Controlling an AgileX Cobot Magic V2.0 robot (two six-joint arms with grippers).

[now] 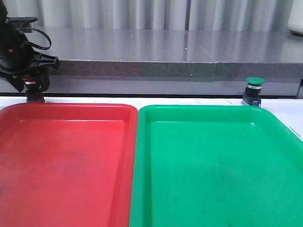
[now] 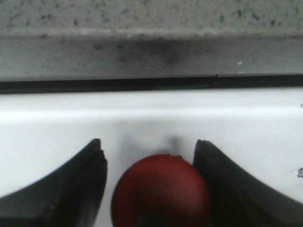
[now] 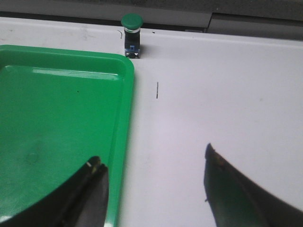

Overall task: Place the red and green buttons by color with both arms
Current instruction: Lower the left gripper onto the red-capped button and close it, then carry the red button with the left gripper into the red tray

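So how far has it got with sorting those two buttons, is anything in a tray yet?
Nothing is sorted yet: the big red plastic tray and big green plastic tray both hold no button. In hand: the left end effector straddles the dull-red mushroom-cap button behind the red tray, jaws not visibly closed. Left: the dark-green mushroom-cap button stands untouched behind the green tray, the open right end effector well short of it.

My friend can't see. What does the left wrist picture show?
A dull-red button cap sits between the two dark fingers of the left gripper, which is open around it. Behind lies a white table, then a speckled grey ledge.
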